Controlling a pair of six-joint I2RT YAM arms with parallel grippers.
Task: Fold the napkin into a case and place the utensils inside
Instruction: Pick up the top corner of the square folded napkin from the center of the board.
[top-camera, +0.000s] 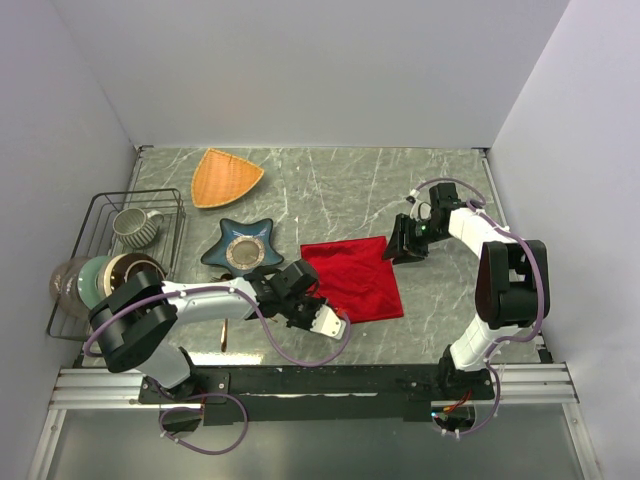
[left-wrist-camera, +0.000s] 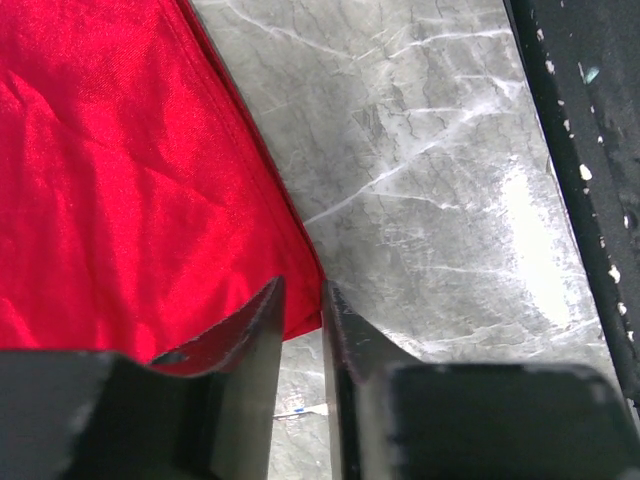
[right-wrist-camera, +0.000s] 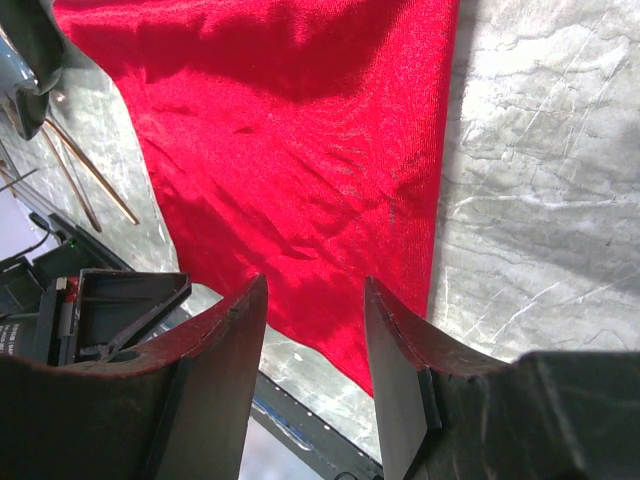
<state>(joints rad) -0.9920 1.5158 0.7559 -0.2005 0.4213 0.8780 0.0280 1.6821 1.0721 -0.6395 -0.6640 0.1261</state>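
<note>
Softness governs the handling: the napkin (top-camera: 352, 278) is thin, limp red fabric. It is light and probably a little slick, so it likely bunches if pushed and is best pinched at a corner or hem and lifted over. It lies spread flat in the middle of the bench (top-camera: 340, 190), not yet folded into a case. At its near left corner the left gripper (left-wrist-camera: 303, 300) sits low with its jaws a narrow gap apart and the hem right at their tips. Grey stone shows between them, so I judge nothing is pinched. At the far right corner the right gripper (right-wrist-camera: 315, 290) hovers over the edge, jaws well apart, holding nothing. The utensils (right-wrist-camera: 85, 180), thin coppery pieces that look stiff and slippery, lie off the napkin's left side, apart from it. The bench is smooth grey marbled stone, giving little purchase under flat cloth. At the far left stands a wire rack (top-camera: 100, 215) with a mug (top-camera: 133, 226) and bowls (top-camera: 110, 275). Next come an orange plate (top-camera: 225, 177) and a blue star dish (top-camera: 268, 232), both clear of the napkin. White walls (top-camera: 300, 70) close three sides.
</note>
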